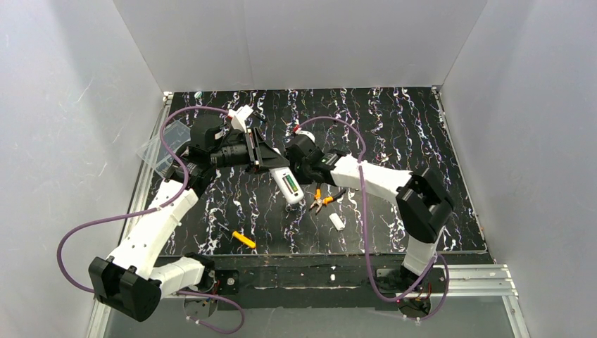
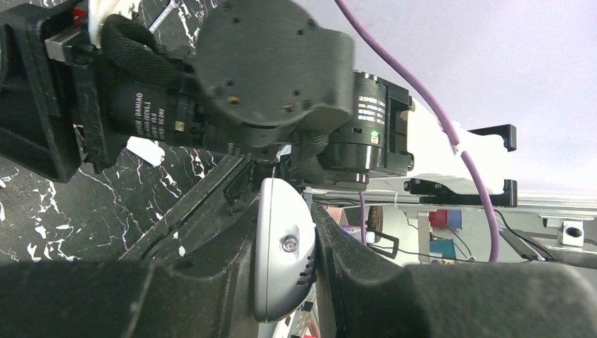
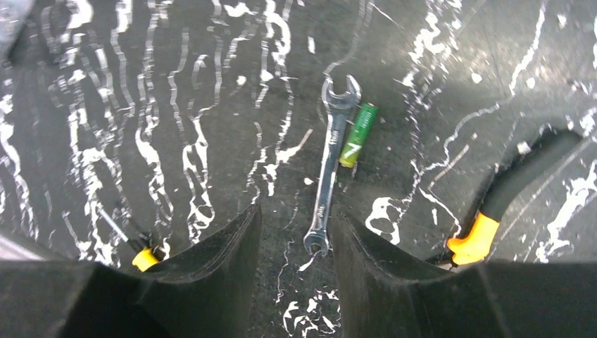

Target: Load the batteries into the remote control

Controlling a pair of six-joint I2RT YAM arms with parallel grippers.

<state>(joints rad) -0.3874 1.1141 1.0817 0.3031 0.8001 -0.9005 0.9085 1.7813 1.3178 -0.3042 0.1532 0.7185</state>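
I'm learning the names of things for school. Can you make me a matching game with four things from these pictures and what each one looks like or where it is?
Things:
1. remote control
2. battery
3. pliers
4. small cover piece

Clues:
a. orange handles
b. clamped in the left end effector
c. white, loose on the table
d. green, beside the wrench

Pairs: 1-b, 2-d, 3-a, 4-c

High rear camera sees the whole table [image 1: 408, 127]; right wrist camera, close, probably shares its pliers [image 1: 321, 201].
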